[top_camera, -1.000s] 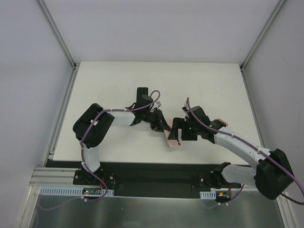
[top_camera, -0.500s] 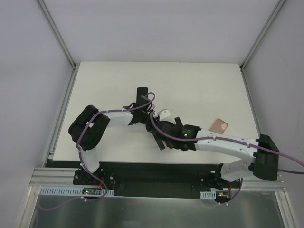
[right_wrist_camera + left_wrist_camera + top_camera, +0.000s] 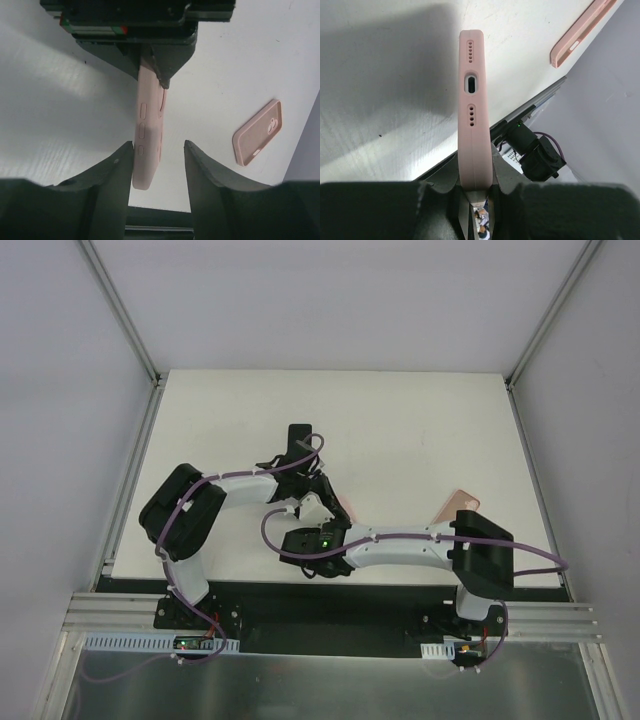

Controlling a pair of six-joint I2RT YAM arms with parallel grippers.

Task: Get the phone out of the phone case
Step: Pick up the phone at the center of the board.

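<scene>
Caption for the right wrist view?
Left gripper holds the pink phone case edge-on between the right gripper's open fingers; a second pink case lies on the table.

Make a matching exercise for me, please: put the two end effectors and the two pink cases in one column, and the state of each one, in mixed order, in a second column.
Things
1. left end effector
2. right end effector
3. held pink case
4. loose pink case

States
A. lies flat on the table, away from both end effectors
B. open, one finger on each side of the case that is held
C. on edge, gripped at one end
D. shut on a case

Pairs: 1-D, 2-B, 3-C, 4-A
</scene>
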